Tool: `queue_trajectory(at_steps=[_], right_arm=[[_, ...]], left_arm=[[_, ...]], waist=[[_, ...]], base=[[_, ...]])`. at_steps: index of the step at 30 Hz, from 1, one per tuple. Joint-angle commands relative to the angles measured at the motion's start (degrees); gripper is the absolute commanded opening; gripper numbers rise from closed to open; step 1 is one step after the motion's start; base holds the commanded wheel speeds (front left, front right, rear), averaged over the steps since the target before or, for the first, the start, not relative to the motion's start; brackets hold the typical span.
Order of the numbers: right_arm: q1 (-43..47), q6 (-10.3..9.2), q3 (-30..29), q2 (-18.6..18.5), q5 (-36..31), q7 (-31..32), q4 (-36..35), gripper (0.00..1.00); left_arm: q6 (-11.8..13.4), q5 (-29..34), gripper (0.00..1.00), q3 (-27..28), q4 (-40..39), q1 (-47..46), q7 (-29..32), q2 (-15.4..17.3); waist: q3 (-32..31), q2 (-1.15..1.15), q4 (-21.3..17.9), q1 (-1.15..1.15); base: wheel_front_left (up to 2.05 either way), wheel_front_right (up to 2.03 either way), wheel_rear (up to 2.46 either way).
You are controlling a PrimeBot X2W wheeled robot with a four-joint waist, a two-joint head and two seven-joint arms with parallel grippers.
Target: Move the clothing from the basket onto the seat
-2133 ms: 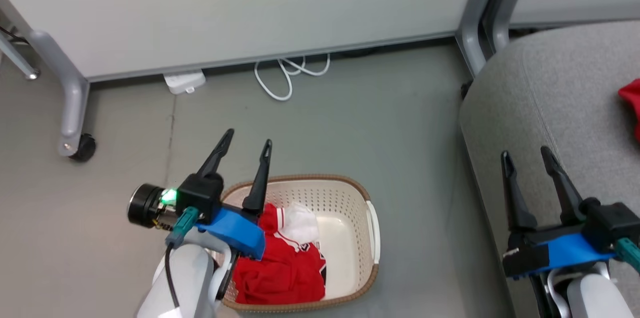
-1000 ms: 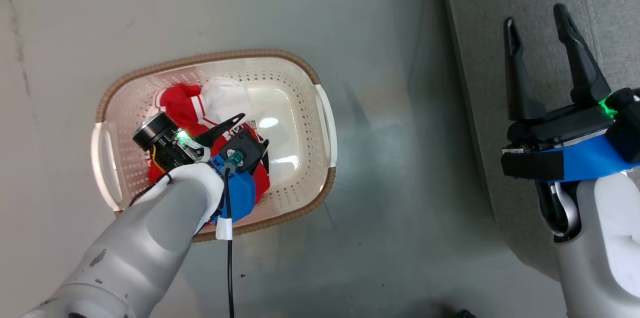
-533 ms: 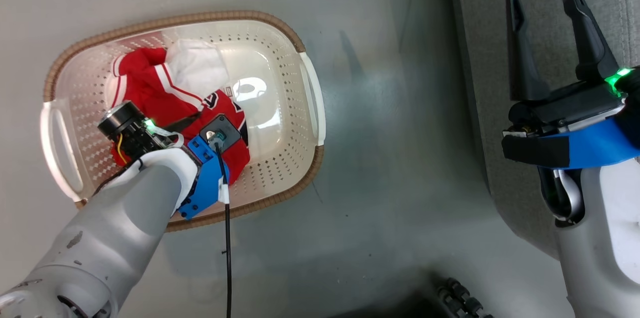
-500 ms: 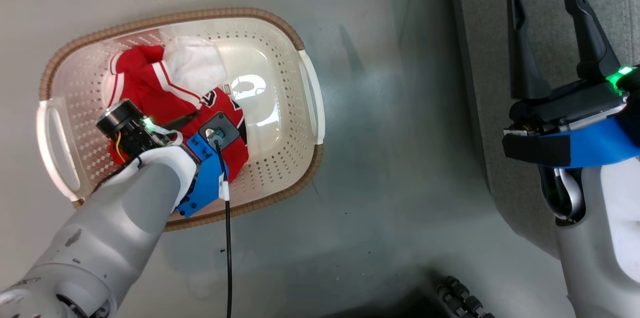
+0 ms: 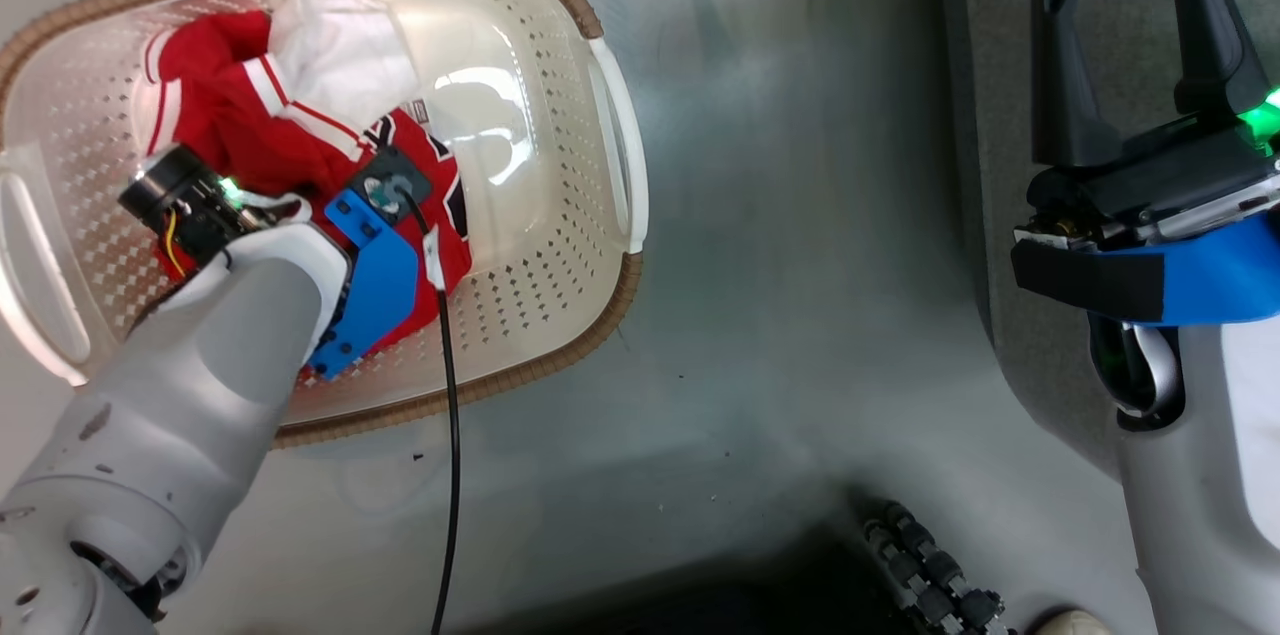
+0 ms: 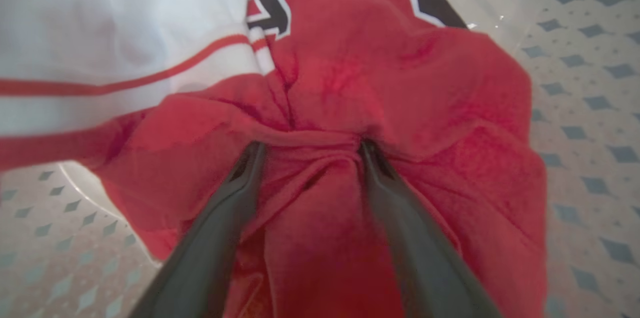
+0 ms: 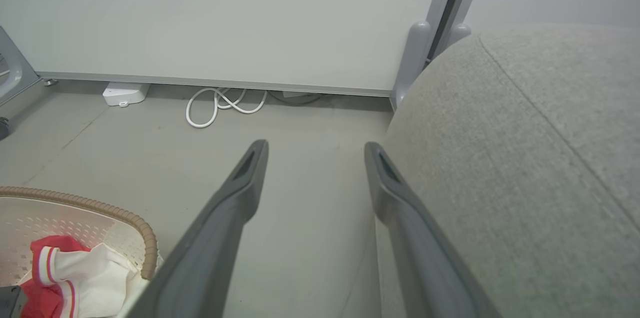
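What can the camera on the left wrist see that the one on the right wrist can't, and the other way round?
Left wrist view: a close look at the left gripper, its open fingers pressed into the red jersey with a fold bunched between them, and the black-white lettering. Right wrist view: the right gripper, open with nothing between its fingers, the grey seat beside it, the floor and a coiled white cable by the wall. Both: the jersey and the perforated basket holding it.

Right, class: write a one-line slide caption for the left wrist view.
Left claw, fingers apart, tips buried in the red jersey lying in the cream basket.
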Motion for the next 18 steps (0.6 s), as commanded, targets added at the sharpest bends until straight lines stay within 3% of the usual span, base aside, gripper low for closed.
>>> queue_trajectory(at_steps=[1, 13, 14, 15, 16, 18], right_arm=[[-1.06, 0.01, -0.18, 0.24, -0.26, -0.2, -0.79, 1.0], [-1.24, 0.01, -1.64, 0.14, -0.69, -0.19, -2.28, 1.0], [-1.3, 0.01, -1.73, 0.14, -0.7, -0.19, -2.26, 1.0], [-1.36, 0.01, -1.8, 0.17, -0.74, -0.19, -2.25, 1.0], [-1.42, 0.01, -1.85, 0.23, -0.78, -0.19, -2.23, 1.0], [-1.4, 0.01, -1.88, 0.32, -0.88, -0.19, -2.14, 1.0]], left_arm=[[-0.07, -0.73, 1.0, -0.17, 0.57, -1.47, 0.45, 0.09], [-0.07, -0.95, 1.0, -0.19, 3.03, -3.14, 1.73, -0.22], [-0.07, -0.74, 0.65, -0.2, 3.12, -3.16, 1.81, -0.26], [-0.06, -0.52, 0.08, -0.21, 3.2, -3.16, 1.76, -0.31], [-0.07, -0.39, 0.0, -0.2, 3.29, -3.01, 2.1, -0.39], [-0.07, -0.17, 0.0, -0.22, 3.36, -2.98, 2.03, -0.6]], waist=[[1.21, 0.0, -0.29, -0.01], [3.52, 0.0, -0.91, -0.01], [3.56, 0.0, -0.93, -0.01], [3.56, 0.0, -0.94, -0.01], [3.53, 0.0, -0.93, -0.01], [3.41, 0.0, -0.89, -0.01]], base=[[0.0, 0.0, 0.0], [0.0, 0.0, 0.0], [0.0, 0.0, 0.0], [0.0, 0.0, 0.0], [0.0, 0.0, 0.0], [0.0, 0.0, 0.0]])
